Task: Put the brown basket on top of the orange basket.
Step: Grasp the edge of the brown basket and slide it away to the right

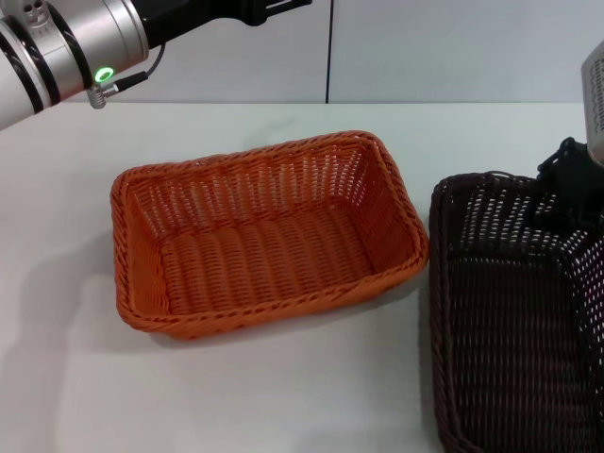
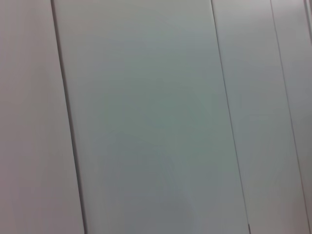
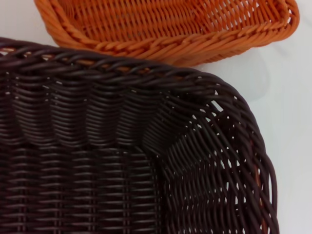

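The orange basket (image 1: 264, 236) sits empty on the white table in the middle of the head view. The brown basket (image 1: 510, 321) stands right of it, close to it but apart, and is cut off by the picture's edge. My right gripper (image 1: 569, 189) is low over the brown basket's far rim at the right edge. The right wrist view looks closely into the brown basket (image 3: 122, 161), with the orange basket (image 3: 170, 24) just beyond its rim. My left arm is raised at the top left, its gripper (image 1: 269, 9) partly out of view.
The white table (image 1: 283, 396) runs around both baskets. A pale panelled wall (image 2: 156, 117) stands behind the table and fills the left wrist view.
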You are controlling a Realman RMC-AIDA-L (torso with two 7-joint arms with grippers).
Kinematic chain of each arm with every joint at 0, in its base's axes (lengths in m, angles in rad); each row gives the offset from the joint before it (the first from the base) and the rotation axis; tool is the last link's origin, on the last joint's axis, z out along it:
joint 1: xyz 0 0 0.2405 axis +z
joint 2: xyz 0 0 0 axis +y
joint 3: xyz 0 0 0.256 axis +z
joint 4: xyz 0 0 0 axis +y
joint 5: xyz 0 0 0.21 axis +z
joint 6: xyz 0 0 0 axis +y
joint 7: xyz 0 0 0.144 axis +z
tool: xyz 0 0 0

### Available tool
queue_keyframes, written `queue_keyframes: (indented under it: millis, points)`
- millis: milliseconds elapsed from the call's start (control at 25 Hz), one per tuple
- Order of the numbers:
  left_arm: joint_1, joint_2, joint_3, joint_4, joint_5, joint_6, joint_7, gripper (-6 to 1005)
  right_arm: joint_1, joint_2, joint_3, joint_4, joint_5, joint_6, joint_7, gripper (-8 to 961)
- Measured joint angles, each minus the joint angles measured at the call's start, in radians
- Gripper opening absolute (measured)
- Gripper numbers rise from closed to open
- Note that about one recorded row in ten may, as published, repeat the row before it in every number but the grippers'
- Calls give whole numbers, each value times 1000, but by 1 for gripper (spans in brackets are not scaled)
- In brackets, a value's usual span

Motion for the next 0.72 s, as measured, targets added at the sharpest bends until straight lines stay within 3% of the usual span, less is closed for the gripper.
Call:
queue_keyframes:
  millis: [160,320,480,600,640,720]
  points:
    - [0,2,1,-4,0,-1,2,847,-11,1,1,0,1,1,0,488]
    - [0,2,1,-4,0,1,5,847,-17,-1,10,-8,2,37,0,419]
    - [3,2,-7,-5,0,5,5,847,-28,-13,75,-58,3,158,-9,364]
    - [4,2,-8,-5,0,6,6,847,-39,-31,150,-113,22,279,-19,339]
    - [7,2,-9,-5,-1,6,7,847,-47,-52,197,-138,51,364,-21,321]
    - [8,2,-15,-6,-1,7,9,847,-51,-63,218,-146,69,401,-17,286]
